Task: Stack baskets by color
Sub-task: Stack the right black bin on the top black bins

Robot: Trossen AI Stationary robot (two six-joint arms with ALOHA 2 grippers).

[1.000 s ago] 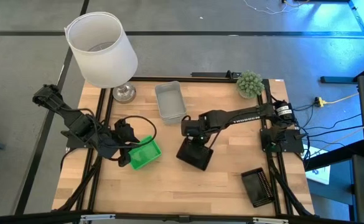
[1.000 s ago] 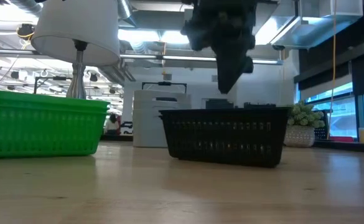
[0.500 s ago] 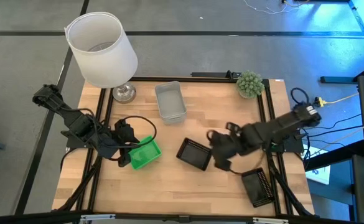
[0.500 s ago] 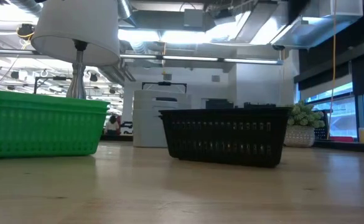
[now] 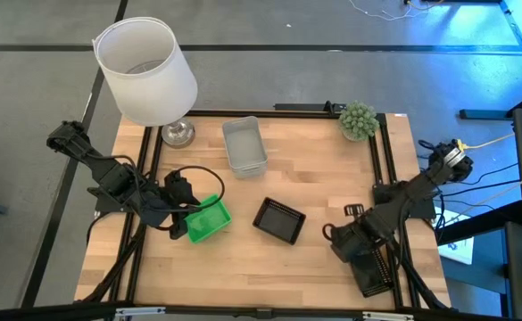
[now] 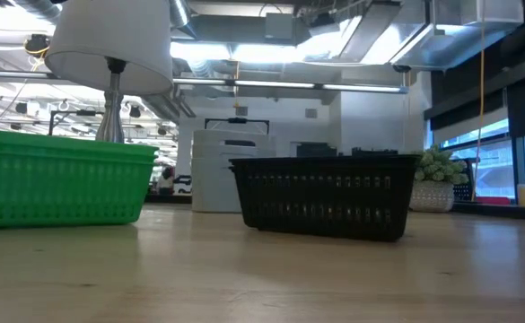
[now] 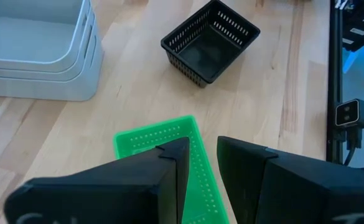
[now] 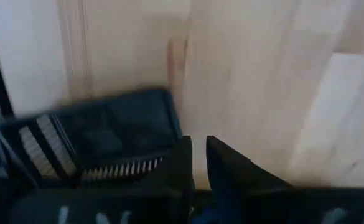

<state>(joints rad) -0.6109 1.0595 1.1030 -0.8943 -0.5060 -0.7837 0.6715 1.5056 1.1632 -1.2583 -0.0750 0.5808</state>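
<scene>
No text, label, brand or number can be read in any view. No legible sign is shown on anything.

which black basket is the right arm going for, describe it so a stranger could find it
Start at the wooden table and go to its front right corner, by the dark frame rail. The black basket there lies partly under the right gripper. Unlike the other black basket mid-table, it sits at the edge.
</scene>
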